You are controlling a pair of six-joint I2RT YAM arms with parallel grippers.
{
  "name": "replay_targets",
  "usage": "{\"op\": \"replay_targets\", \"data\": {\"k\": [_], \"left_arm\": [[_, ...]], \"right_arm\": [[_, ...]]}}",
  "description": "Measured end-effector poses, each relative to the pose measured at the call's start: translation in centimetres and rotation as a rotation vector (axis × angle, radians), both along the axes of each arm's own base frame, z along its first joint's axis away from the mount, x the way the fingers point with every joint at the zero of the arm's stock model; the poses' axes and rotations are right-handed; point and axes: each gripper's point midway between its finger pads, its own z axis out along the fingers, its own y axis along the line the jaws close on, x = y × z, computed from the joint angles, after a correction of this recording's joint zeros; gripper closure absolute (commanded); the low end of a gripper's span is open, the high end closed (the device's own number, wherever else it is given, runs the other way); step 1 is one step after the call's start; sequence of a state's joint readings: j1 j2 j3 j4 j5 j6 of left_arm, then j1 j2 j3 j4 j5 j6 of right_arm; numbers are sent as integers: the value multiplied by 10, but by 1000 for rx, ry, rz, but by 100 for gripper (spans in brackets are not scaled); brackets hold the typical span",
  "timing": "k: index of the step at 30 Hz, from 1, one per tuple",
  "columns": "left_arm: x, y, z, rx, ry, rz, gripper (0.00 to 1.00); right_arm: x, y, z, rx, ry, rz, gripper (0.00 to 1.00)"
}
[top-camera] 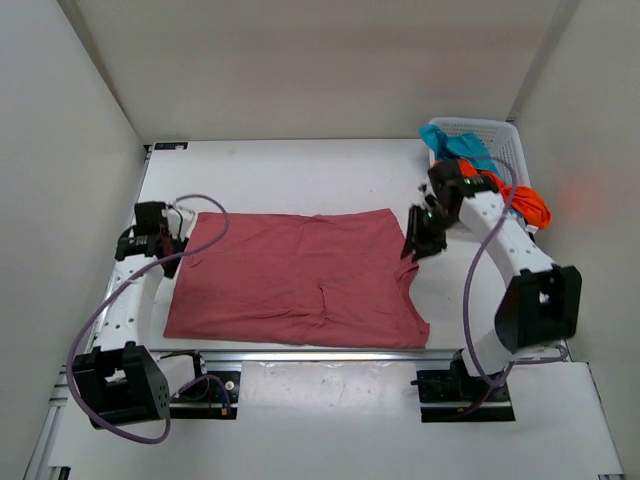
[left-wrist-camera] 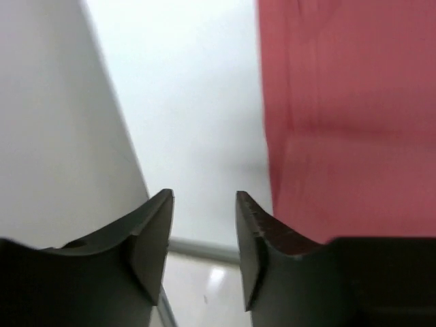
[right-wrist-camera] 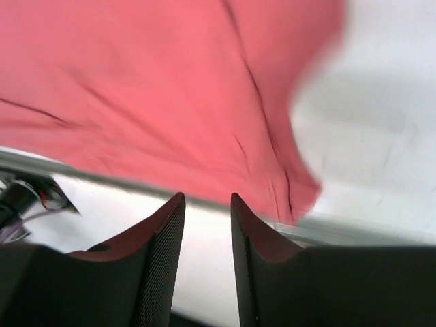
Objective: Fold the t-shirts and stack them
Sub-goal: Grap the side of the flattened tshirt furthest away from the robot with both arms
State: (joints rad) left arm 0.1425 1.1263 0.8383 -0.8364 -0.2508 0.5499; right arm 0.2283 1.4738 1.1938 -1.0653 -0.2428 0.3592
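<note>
One pink shirt [top-camera: 300,280] lies flat in the middle of the picture. The orange shirt [top-camera: 530,206] and teal shirt [top-camera: 458,144] sit in the white basket [top-camera: 500,129], upper right. The left gripper [left-wrist-camera: 204,197] and right gripper [right-wrist-camera: 208,199], at the pink shirt's sides, have jaws apart, holding nothing.

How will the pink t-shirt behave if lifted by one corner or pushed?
The pink t-shirt is probably floppy: it lies flat with soft creases, so a lifted corner would likely drape. It looks thin, so likely light. Pushed, it would probably bunch up, as the wrinkle near its middle suggests.
</note>
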Motion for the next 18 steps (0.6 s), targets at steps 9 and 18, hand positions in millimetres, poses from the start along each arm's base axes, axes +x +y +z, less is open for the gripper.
{"op": "replay_targets", "data": {"k": [9,18], "left_arm": [[154,-31,52,-218,-380,38,35],[235,-39,-17,-312,-320,121,30]], "right_arm": [[193,53,38,32,-251,98,58],[295,30,-44,-47,-251,-13,47]]}}
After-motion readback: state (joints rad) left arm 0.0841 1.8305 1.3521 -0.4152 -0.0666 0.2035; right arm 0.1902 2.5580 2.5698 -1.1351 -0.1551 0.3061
